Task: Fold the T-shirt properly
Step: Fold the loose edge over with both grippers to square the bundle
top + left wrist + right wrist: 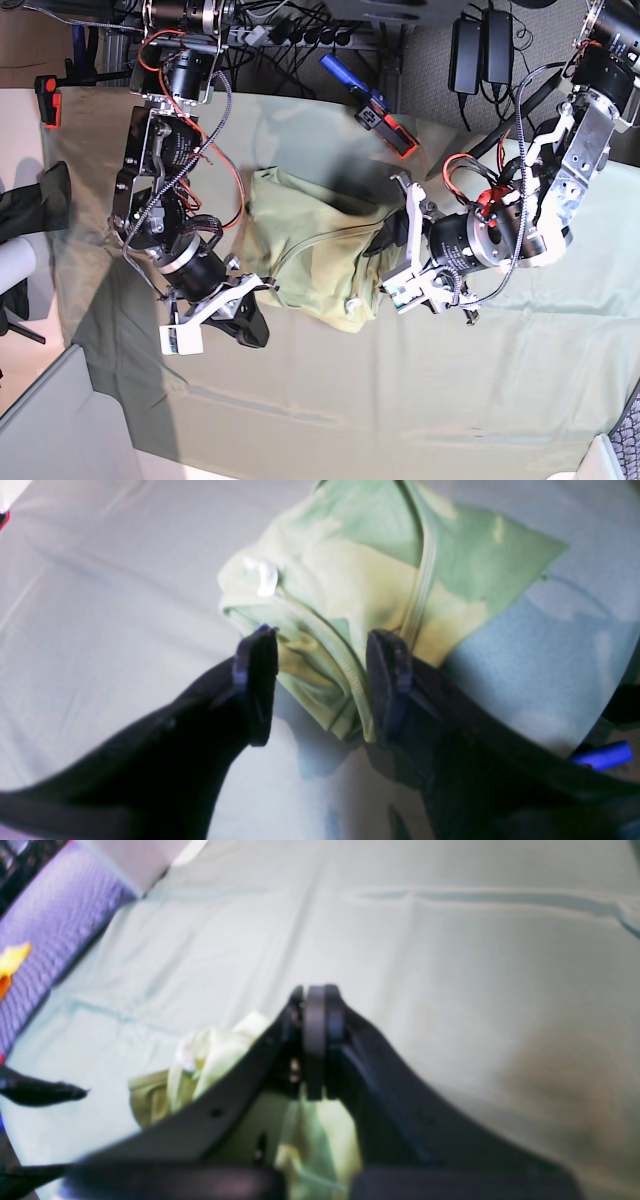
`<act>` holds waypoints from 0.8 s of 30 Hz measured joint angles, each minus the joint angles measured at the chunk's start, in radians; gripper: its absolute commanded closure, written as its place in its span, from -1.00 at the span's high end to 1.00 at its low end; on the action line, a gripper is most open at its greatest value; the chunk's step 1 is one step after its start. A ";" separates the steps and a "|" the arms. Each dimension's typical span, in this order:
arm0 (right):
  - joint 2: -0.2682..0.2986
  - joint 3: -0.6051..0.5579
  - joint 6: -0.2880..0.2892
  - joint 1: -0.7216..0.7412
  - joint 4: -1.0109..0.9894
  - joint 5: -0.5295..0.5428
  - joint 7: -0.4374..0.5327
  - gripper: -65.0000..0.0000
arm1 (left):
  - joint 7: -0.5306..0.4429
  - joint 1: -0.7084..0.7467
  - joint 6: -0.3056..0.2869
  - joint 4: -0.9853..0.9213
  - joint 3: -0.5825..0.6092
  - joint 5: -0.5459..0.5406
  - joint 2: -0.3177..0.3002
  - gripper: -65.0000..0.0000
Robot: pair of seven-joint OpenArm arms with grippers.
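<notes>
1. Base view is showing us the T-shirt [300,245] lying bunched near the middle of the table cloth [420,400], between our two arms
2. We are holding our left gripper [385,260] at the shirt's edge on that view's right, and our right gripper [250,310] at its lower corner on that view's left
3. In the left wrist view, our left gripper [320,680] is standing partly open, its two dark fingers [255,680] set either side of a ribbed fold of the T-shirt [350,580]; we cannot tell whether they are pressing the fabric or only flanking it
4. A white label [262,577] is showing on the shirt's crumpled edge, just beyond the finger on that view's left
5. In the right wrist view, our right gripper [317,1040] is looking closed, the pads meeting with no gap; pale fabric of the T-shirt [215,1055] is bunching beside and beneath it, but we cannot tell whether any is pinched
6. Bare table cloth [450,965] is spreading wide beyond the right gripper, crossed by long creases
7. In the base view, open cloth is also lying below the shirt, down to the table edge [300,465]; above it, a blue and orange tool [372,105] is lying near the cloth's far edge
</notes>
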 measured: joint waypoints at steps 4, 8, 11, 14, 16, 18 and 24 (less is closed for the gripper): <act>-0.032 -0.113 0.000 0.001 -0.055 -0.114 0.050 -1.00 | 0.000 0.000 0.000 0.000 0.000 -0.001 0.000 -0.01; -0.048 -0.217 0.000 0.001 -0.187 -0.254 0.154 -1.00 | 0.000 0.000 0.000 0.000 0.000 -0.001 0.000 -0.01; -0.045 -0.249 0.000 0.003 -0.304 -0.335 0.251 -1.00 | 0.000 0.001 0.000 0.000 0.000 -0.028 0.000 -0.02; -0.044 -0.250 -0.001 0.011 -0.364 -0.336 0.301 -1.00 | -0.006 0.015 -0.027 0.000 0.000 -0.062 0.003 -0.02; -0.045 -0.250 0.000 0.011 -0.355 -0.340 0.297 -1.00 | -0.011 0.037 -0.040 0.000 0.000 -0.063 0.005 -0.02; -0.042 -0.250 0.000 0.005 -0.306 -0.333 0.261 -1.00 | -0.028 0.055 -0.043 0.000 0.000 -0.063 0.005 -0.02; -0.040 -0.177 0.000 0.000 -0.047 -0.345 0.179 -1.00 | -0.135 0.129 -0.071 -0.008 0.006 0.117 0.008 -0.16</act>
